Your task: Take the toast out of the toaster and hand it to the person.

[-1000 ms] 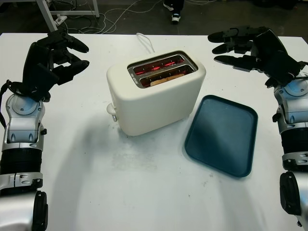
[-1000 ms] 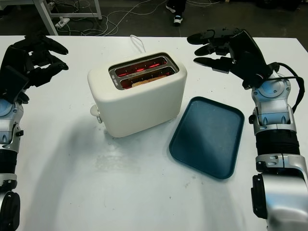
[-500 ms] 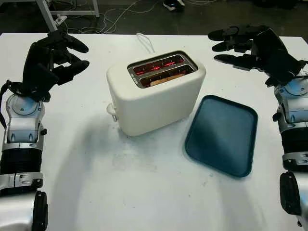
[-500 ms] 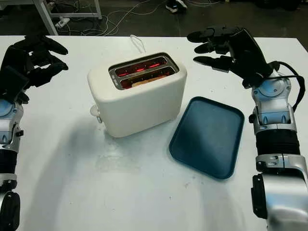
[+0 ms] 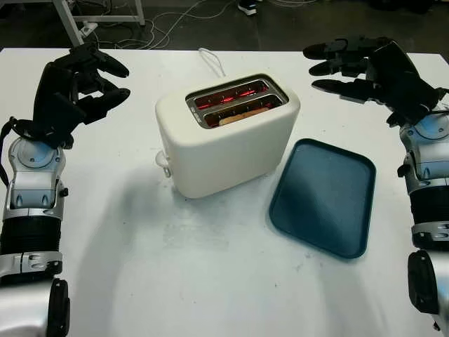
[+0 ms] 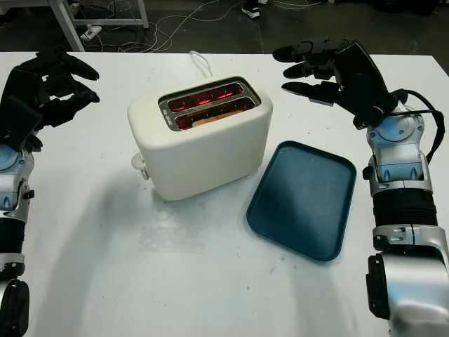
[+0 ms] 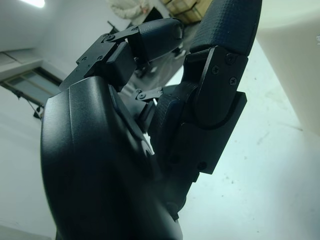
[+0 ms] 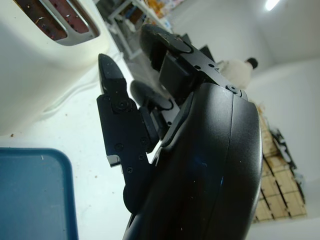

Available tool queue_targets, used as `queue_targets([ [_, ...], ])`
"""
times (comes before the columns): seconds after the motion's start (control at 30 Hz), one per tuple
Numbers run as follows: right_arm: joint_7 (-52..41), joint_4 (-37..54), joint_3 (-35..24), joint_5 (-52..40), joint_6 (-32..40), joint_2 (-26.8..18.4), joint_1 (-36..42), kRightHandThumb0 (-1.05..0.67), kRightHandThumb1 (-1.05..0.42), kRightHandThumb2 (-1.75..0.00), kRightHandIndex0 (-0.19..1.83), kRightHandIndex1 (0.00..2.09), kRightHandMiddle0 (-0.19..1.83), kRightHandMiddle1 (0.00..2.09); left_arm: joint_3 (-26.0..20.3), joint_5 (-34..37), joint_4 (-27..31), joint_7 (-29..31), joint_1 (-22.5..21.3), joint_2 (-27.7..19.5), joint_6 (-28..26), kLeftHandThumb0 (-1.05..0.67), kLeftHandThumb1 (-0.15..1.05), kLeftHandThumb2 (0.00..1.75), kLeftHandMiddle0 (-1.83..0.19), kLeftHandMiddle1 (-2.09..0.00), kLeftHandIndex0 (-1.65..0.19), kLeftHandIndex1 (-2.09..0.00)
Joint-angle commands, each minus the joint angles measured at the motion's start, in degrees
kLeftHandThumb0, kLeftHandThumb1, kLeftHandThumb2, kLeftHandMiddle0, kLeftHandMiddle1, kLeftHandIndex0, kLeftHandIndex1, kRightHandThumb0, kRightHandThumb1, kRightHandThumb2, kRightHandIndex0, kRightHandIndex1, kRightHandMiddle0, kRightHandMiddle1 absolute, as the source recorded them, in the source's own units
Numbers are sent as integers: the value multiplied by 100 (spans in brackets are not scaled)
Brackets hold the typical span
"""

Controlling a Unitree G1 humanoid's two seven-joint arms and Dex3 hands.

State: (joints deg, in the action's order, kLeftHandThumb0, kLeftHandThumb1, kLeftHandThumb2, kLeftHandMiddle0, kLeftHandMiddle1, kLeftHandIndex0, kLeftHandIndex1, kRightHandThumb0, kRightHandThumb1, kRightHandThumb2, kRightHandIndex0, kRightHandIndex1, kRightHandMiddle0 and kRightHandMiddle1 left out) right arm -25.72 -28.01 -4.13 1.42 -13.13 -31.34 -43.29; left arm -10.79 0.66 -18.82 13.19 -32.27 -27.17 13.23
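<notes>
My left hand (image 5: 81, 88) is up over the table (image 5: 210, 281), nearly closed, holding nothing. Middle: the toaster (image 5: 228, 137) glows red, and the toast (image 5: 242, 114) sits deep in the near slot, mostly hidden. Then the tray (image 5: 323, 198). My right hand (image 5: 358, 67) is raised and open, holding nothing. A person's shoe (image 6: 252, 8) is cut off at the top edge.

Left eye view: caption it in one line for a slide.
Cream toaster glowing red with toast inside, blue tray beside it, left hand nearly closed and right hand open on either side.
</notes>
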Motion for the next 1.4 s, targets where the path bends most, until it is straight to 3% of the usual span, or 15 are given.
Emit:
queue_targets([
  [0.0, 23, 32, -5, -4, 41, -13, -45, -25, -88, 0, 67, 47, 81, 5, -15, 38, 20, 16, 16, -32, 12, -105, 92, 19, -74, -118, -60, -116],
  [0.97, 36, 19, 16, 36, -1, -33, -39, -27, -88, 0, 70, 45, 83, 4, -27, 5, 30, -52, 58, -17, 16, -105, 92, 19, -75, -117, -61, -116],
  [1.2, -86, 18, 48, -1, 40, -48, -195, -26, -81, 0, 71, 45, 83, 4, -17, 2, 51, -46, 62, -20, -48, -105, 92, 18, -75, -116, -62, -115],
  [1.37, -243, 270, 189, 84, 439, -91, -737, -23, -71, 0, 73, 46, 85, 4, -29, 34, 23, -21, 59, -18, -23, -105, 92, 18, -75, -116, -62, -115],
])
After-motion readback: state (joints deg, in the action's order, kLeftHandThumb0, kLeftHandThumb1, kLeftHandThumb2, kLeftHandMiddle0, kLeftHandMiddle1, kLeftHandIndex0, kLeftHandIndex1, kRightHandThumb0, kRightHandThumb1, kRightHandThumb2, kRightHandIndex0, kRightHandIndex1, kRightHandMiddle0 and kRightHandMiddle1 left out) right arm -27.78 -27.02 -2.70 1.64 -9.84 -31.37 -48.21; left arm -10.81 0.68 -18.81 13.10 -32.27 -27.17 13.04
